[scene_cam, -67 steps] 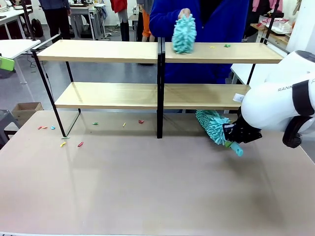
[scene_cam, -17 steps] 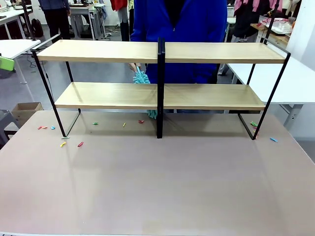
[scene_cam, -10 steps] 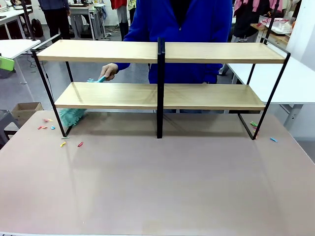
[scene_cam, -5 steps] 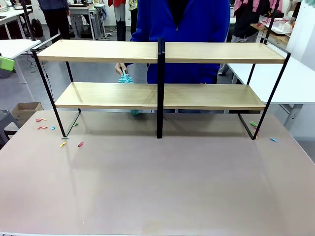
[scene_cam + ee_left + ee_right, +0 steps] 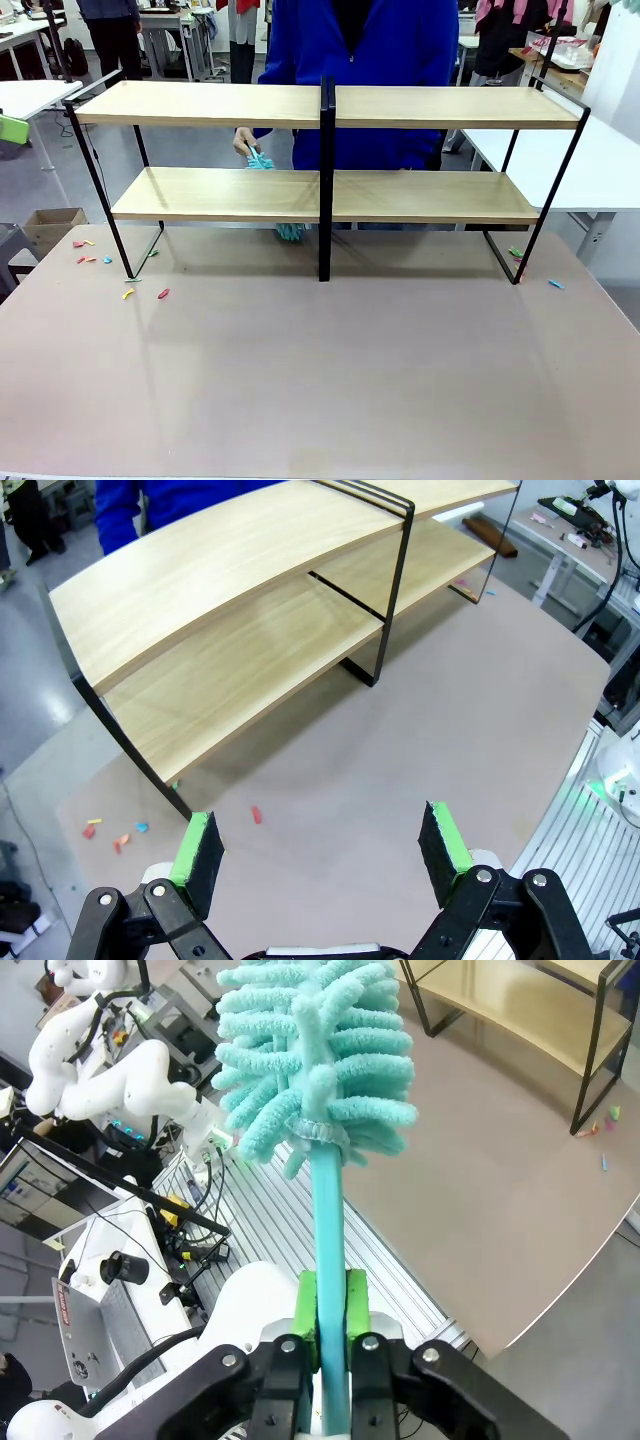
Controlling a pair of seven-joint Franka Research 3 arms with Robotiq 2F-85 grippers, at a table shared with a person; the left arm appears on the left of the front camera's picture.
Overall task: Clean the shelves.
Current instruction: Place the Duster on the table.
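Counter point(image 5: 330, 380) grey-beige, carries shelves point(image 5: 200, 105) at its far side, both wooden tiers bare. Person in blue top point(image 5: 390, 50) stands behind, hand point(image 5: 243, 141) holding teal duster point(image 5: 290, 231) down behind lower board. Left gripper point(image 5: 320, 845) above counter near the rack's end, jaws apart, nothing between. Right gripper point(image 5: 331, 1305) jaws clamped on handle of teal chenille duster point(image 5: 315, 1055), head upright. Coloured scraps point(image 5: 125, 292) by the rack's left foot.

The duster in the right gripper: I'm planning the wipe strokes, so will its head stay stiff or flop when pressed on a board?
The duster head is fluffy noodle strands, so it likely squashes and splays. Its thin handle, pinched by the right gripper, may flex slightly. It probably weighs little.
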